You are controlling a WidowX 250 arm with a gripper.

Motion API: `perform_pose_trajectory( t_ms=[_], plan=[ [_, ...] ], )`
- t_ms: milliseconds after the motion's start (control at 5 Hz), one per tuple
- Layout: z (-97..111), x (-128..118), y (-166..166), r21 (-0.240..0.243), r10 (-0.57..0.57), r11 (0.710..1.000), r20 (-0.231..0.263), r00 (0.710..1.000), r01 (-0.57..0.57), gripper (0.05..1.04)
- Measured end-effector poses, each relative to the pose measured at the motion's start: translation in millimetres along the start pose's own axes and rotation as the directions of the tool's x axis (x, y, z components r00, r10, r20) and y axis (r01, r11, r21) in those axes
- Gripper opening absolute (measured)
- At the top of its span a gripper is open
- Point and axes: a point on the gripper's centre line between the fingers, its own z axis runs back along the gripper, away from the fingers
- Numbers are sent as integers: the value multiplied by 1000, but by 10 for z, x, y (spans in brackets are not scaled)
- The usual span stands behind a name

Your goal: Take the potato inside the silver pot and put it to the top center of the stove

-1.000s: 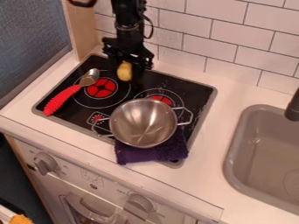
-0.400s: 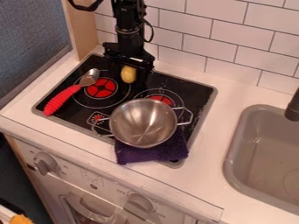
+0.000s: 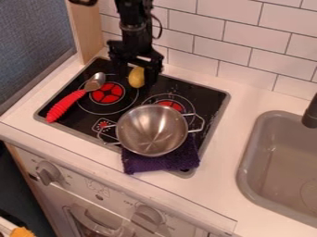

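At the stove's top edge, the black gripper (image 3: 134,73) hangs low with its fingers spread apart. Between them is the yellow potato (image 3: 136,77), near the top center of the black stove (image 3: 84,121) and close to the right finger. The silver pot (image 3: 151,130) is empty and stands at the lower right of the stove, partly over a purple cloth.
A spoon with a red handle (image 3: 64,106) lies across the left of the stove. The purple cloth (image 3: 162,163) sticks out below the pot. A tiled wall (image 3: 241,39) rises behind, and a grey sink (image 3: 249,173) is at the right.
The gripper's fingers have opened around the potato. The potato has shifted slightly to the right, and the gripper has moved only a little. The pot, spoon and cloth have stayed put.
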Motion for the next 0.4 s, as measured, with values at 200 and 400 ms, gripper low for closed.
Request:
perform_pose_trajectory(
  t_ms=[200, 400],
  plan=[
    [269, 37, 3, 17, -20, 1000, 59, 998, 19, 999],
    [559, 41, -82, 62, -81, 995, 108, 991, 75, 999]
  ],
)
